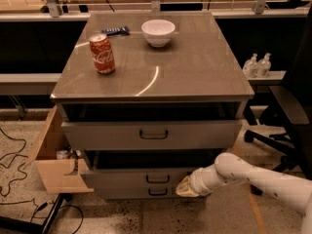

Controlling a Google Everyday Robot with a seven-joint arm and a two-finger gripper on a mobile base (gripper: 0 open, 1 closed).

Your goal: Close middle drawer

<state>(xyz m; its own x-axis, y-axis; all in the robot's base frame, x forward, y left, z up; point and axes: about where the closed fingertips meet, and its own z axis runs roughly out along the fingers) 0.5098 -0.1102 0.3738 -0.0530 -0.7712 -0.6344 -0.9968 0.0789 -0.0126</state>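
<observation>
The grey-brown cabinet (151,69) has three drawers. The middle drawer (131,177) has a low front and a small dark loop handle (157,179). It stands pulled out a short way, with a dark gap above its front. My gripper (185,186), on the white arm (253,177) coming in from the lower right, rests against the right part of that drawer's front, just right of the handle. The top drawer (151,134), taller and with a larger handle, is also partly out. The bottom drawer's handle (157,192) shows just below.
A red cola can (102,53), a white bowl (158,32) and a dark snack bar (115,31) sit on the cabinet top. An open cardboard box (51,155) stands at the left. A black office chair (287,116) is at the right. Cables lie on the floor at the left.
</observation>
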